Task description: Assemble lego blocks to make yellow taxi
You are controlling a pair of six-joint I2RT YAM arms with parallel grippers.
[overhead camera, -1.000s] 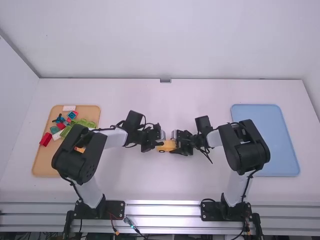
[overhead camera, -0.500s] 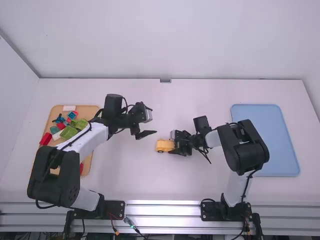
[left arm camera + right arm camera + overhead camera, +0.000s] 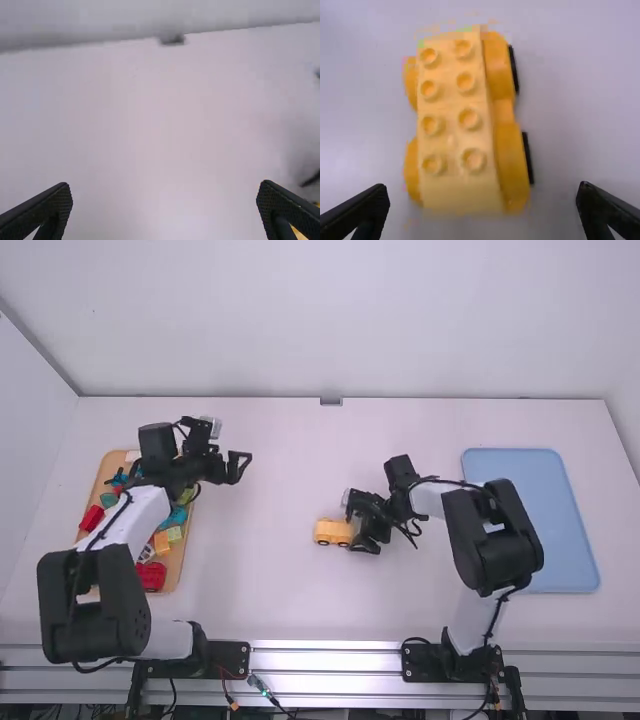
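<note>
Right wrist view: right end effector [image 3: 484, 185] is gaping near taxi body [image 3: 457, 110], left end effector [image 3: 165, 184] is out of view. Released taxi is staying put.

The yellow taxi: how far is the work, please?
Looks done: the yellow body, on its wheels. In hand: nothing; the left gripper and the right gripper are open. To do: perhaps a roof on the bare studs, then likely a move to the blue tray.

High: down over table [image 3: 270, 590]; left wrist: across; right: down, close.
</note>
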